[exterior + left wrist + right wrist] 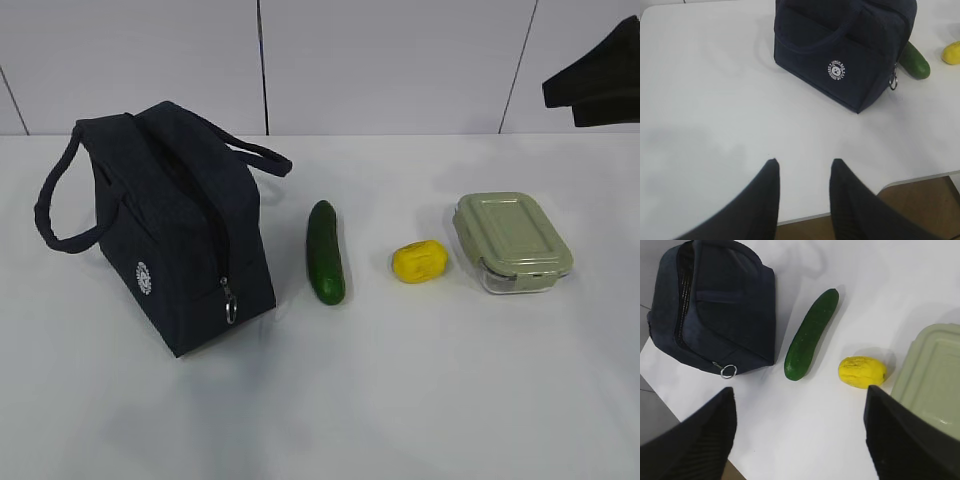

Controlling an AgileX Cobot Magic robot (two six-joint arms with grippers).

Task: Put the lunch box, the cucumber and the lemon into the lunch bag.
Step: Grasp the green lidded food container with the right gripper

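The navy lunch bag [170, 235] stands at the left with its zipper closed, ring pull [230, 308] hanging at the front; it also shows in the left wrist view [845, 47] and the right wrist view [715, 310]. The dark green cucumber [325, 251] lies to its right, then the yellow lemon [420, 262], then the lunch box [512, 240] with its sage-green lid. My left gripper [802, 162] is open and empty over bare table in front of the bag. My right gripper [799, 389] is wide open and empty above the cucumber [811, 333], lemon [862, 371] and lunch box [932, 377].
The white table [400, 400] runs to a front edge near the left gripper [920, 176]. A dark part of an arm [595, 85] hangs at the upper right of the exterior view. A pale panelled wall stands behind the table.
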